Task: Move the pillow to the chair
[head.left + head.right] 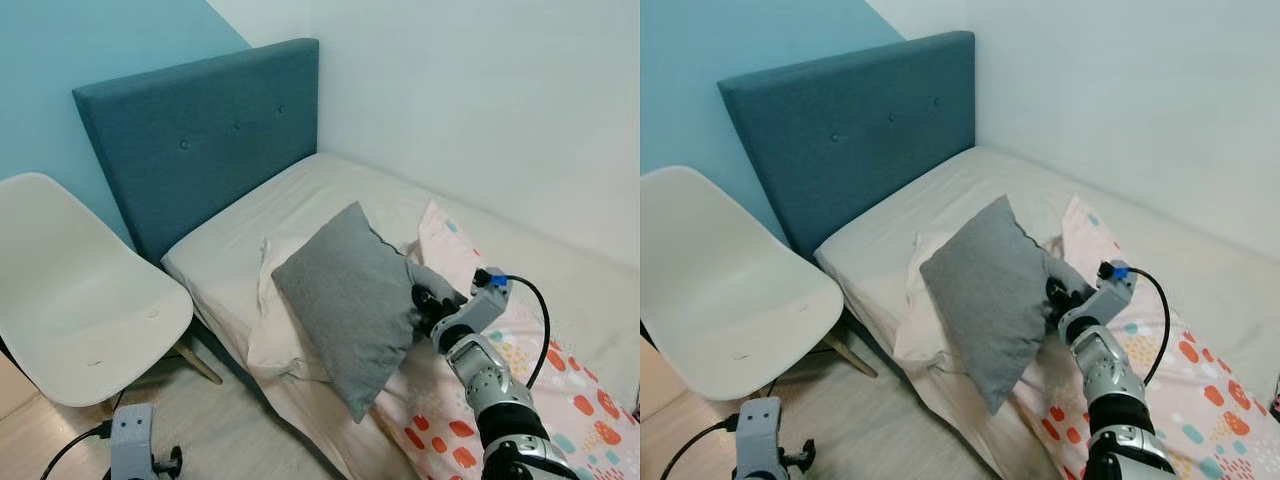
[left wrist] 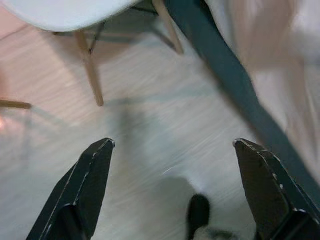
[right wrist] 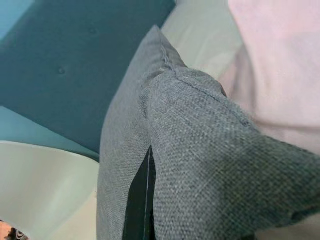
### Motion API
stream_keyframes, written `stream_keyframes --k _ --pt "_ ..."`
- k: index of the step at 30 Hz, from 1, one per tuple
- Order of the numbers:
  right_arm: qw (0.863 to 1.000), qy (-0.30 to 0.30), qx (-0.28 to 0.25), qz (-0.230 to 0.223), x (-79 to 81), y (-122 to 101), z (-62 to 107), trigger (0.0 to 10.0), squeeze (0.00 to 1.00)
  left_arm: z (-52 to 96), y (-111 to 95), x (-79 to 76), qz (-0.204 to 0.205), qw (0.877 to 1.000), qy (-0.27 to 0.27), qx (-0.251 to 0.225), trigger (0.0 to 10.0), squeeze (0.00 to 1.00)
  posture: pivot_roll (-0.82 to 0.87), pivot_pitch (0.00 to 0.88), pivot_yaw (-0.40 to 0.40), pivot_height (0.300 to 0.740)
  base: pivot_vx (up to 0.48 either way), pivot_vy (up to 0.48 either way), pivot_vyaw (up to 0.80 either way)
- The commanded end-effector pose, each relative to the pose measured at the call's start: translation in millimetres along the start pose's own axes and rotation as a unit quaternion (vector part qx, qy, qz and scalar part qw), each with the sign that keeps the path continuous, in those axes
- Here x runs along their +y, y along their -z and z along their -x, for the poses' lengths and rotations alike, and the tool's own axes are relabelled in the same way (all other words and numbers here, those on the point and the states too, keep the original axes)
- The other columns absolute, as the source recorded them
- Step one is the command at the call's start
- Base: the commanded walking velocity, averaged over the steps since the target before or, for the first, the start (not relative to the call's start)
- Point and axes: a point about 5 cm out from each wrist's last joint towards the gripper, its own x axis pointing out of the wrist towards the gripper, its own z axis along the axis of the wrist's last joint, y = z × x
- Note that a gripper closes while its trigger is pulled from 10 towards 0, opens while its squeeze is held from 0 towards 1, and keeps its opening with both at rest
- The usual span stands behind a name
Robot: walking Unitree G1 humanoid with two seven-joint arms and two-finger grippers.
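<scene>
right gripper (image 1: 425, 300) clamped on square grey fabric pillow (image 1: 345, 300), raised off bed | left gripper (image 2: 172, 190) spread wide, wooden floor (image 2: 150, 135) between fingers

I see bright, even, soft light in both eye views, sharp throughout. My left wrist view is motion-blurred over the floor (image 2: 150, 150); chair legs (image 2: 90, 70) cast faint shadows.
</scene>
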Motion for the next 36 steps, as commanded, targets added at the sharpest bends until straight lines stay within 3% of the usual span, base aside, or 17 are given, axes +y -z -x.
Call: stream_keyframes --k 1,4,8,10,11,13,16,18,19,20,25,29,36 --pt "0.998 -0.036 -0.028 0.038 14.8 -16 -8.0 0.0 0.00 -3.6 -9 1.3 0.028 1.000 -0.008 -0.010 10.0 0.00 -0.10 0.019 -0.017 0.740 0.000 0.000 0.00" --pt "0.998 -0.043 -0.033 0.044 18.0 -19 -9.4 0.0 0.00 -4.6 -12 0.7 0.027 1.000 -0.008 -0.013 10.0 0.00 -0.10 0.019 -0.017 0.740 0.000 0.000 0.00" --pt "0.994 -0.079 -0.038 0.070 33.6 -25 -14.8 0.0 0.00 -6.2 -16 0.7 0.028 0.999 -0.007 -0.016 10.0 0.00 -0.11 0.013 -0.011 0.740 0.000 0.000 0.60" --pt "0.989 -0.109 -0.047 0.083 46.5 -30 -17.9 0.0 0.00 -7.5 -18 3.7 0.081 0.996 -0.021 -0.017 10.0 0.00 -0.11 0.010 -0.002 0.740 0.000 0.000 0.80" --pt "0.985 -0.138 -0.054 0.087 58.5 -34 -19.3 0.0 0.00 -8.2 -20 3.5 0.086 0.996 -0.023 -0.019 10.0 0.00 -0.10 0.005 -0.002 0.740 0.000 0.000 0.80" --pt "0.975 -0.189 -0.065 0.093 79.1 -39 -20.3 0.0 0.00 -8.9 -22 2.7 0.083 0.996 -0.022 -0.020 10.0 0.00 -0.10 0.004 -0.001 0.740 0.000 0.000 0.80" --pt "0.971 -0.208 -0.069 0.096 87.0 -41 -20.3 0.0 0.00 -9.2 -22 2.5 0.081 0.996 -0.022 -0.020 10.0 0.00 -0.10 0.004 -0.001 0.740 0.000 0.000 0.80" --pt "0.956 -0.266 -0.079 0.098 109.4 -46 -18.7 0.0 0.00 -9.8 -23 0.2 0.077 0.997 -0.020 -0.020 10.0 0.00 -0.10 0.000 -0.005 0.740 0.000 0.000 0.80" --pt "0.956 -0.266 -0.079 0.098 109.4 -46 -18.7 0.0 0.00 -9.8 -23 0.2 0.077 0.997 -0.020 -0.020 10.0 0.00 -0.10 0.000 -0.005 0.740 0.000 0.000 0.80" --pt "0.945 -0.301 -0.083 0.095 122.1 -49 -17.0 0.0 0.00 -9.9 -23 -2.8 0.069 0.997 -0.015 -0.019 10.0 0.00 -0.10 0.001 -0.008 0.740 0.000 0.000 0.80" --pt "0.936 -0.332 -0.076 0.092 131.3 -44 -14.2 0.0 0.00 -7.4 -14 -6.8 0.055 0.998 -0.010 -0.002 10.0 0.00 -0.10 0.000 -0.004 0.740 0.000 0.000 0.80" --pt "0.936 -0.334 -0.068 0.088 131.9 -37 -14.1 0.0 0.00 -6.3 -9 -7.0 0.078 0.997 -0.012 0.012 10.0 0.00 -0.09 0.000 -0.004 0.740 0.000 0.000 0.80" --pt "0.936 -0.336 -0.054 0.088 131.7 -27 -12.2 0.0 0.00 -6.5 -9 -8.6 0.079 0.997 -0.011 0.014 10.0 0.00 -0.09 0.000 -0.008 0.740 0.000 0.000 0.80"
